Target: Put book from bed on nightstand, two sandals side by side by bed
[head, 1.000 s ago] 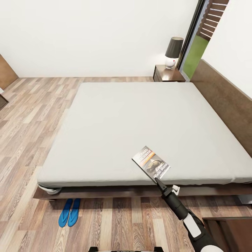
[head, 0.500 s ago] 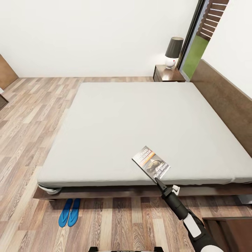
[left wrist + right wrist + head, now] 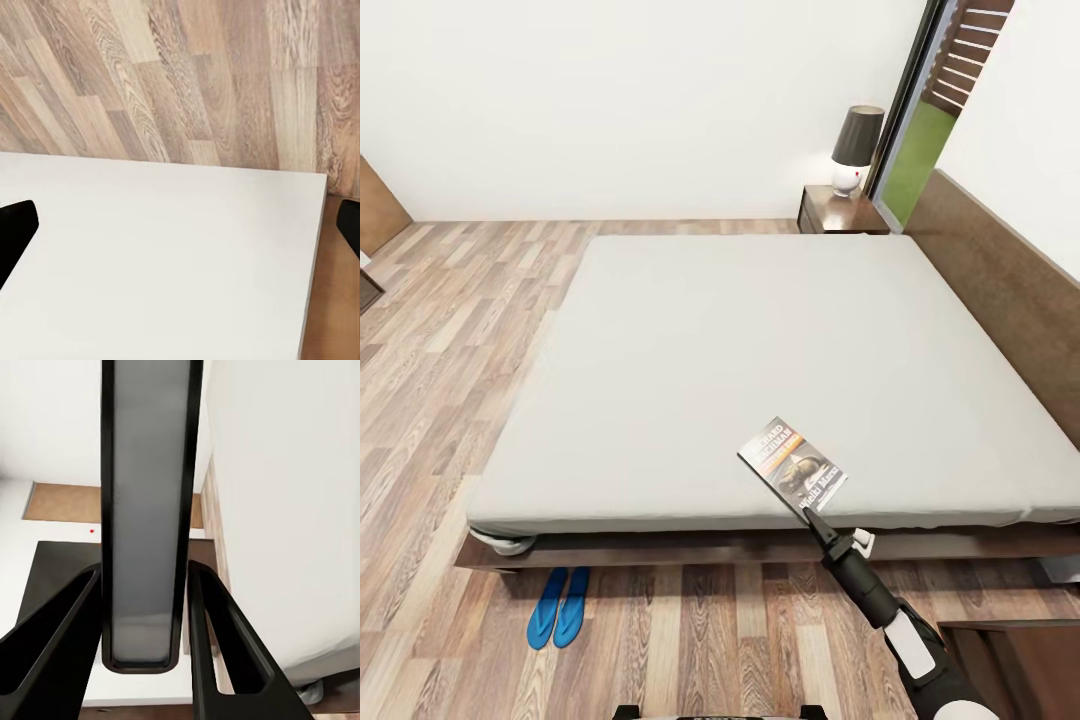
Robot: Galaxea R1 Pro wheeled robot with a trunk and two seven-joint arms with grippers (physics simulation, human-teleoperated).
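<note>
Right arm (image 3: 900, 625): black tapering forearm, white band, slim black end effector (image 3: 809, 517).

Even, bright, shadowless-looking light fills the room. The flat pale grey mattress (image 3: 760, 360) is evenly lit, with a dark shadow band under its near edge, below the right end effector (image 3: 807, 512). The renders look soft and slightly blurred. The book's edge (image 3: 146, 510), perhaps too close, shows as a featureless grey strip.

grey bed (image 3: 690, 350), floor (image 3: 450, 330) with two sandals (image 3: 557, 606)
</note>
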